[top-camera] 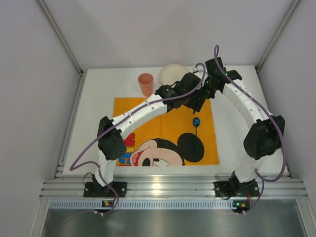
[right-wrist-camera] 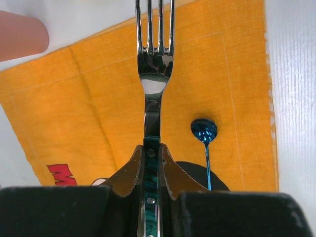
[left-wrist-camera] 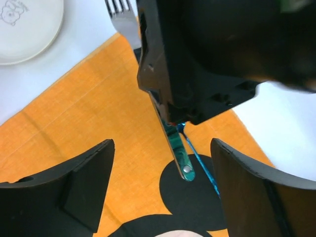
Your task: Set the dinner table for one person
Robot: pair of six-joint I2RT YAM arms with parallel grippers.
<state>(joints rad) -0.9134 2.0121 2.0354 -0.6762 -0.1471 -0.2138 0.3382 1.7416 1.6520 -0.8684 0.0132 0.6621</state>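
My right gripper [right-wrist-camera: 151, 148] is shut on the green handle of a silver fork [right-wrist-camera: 154, 59] and holds it above the orange mouse mat [right-wrist-camera: 79, 108], tines pointing away. My left gripper [left-wrist-camera: 163, 144] is open and empty, hovering just on the near side of the right gripper [left-wrist-camera: 197, 74], with the fork's handle end [left-wrist-camera: 183, 165] between its jaws' line of sight. A blue spoon [top-camera: 196, 122] lies on the mat's right part, also seen in the right wrist view [right-wrist-camera: 204, 131]. Both grippers meet over the mat's far right corner [top-camera: 197, 98] on the white dinner table [top-camera: 96, 108].
A pink cup [top-camera: 146, 84] and a cream plate [top-camera: 174, 74] stand on the table beyond the mat's far edge. The plate also shows in the left wrist view [left-wrist-camera: 24, 24]. Grey walls close in the table on the left, right and far sides.
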